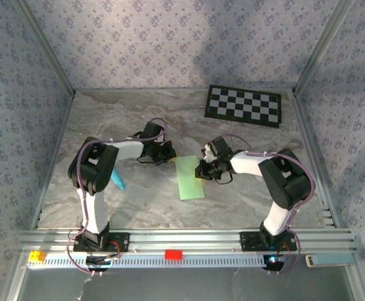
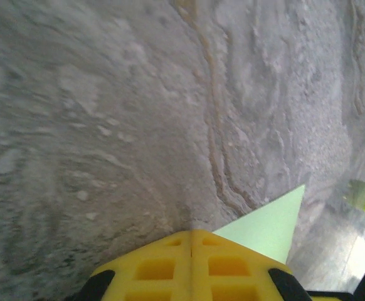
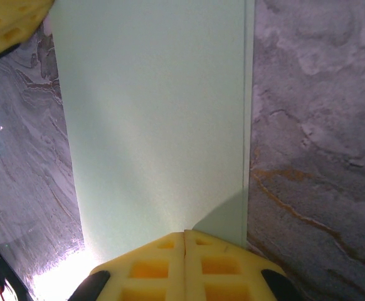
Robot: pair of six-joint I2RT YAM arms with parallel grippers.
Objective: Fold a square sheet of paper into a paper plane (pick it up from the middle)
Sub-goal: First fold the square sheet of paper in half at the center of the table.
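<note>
Pale green sheet of paper (image 1: pixel 189 178), folded into a strip, lies flat on the worktop (image 1: pixel 132 116) at frame centre. Left gripper (image 1: pixel 168 153) fully closed at its upper-left corner. Right gripper (image 1: pixel 202 170) fully closed at its right edge. Can't tell if either grips it.

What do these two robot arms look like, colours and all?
The left arm and right arm are white tubes between chunky black joints, with thin purple cables looping alongside. The left gripper and right gripper have bright yellow fingers with square recesses.

walls (image 1: pixel 170 44): lilac floral paper | table (image 1: pixel 120 119): grey marble | rail (image 1: pixel 189 238): aluminium
</note>
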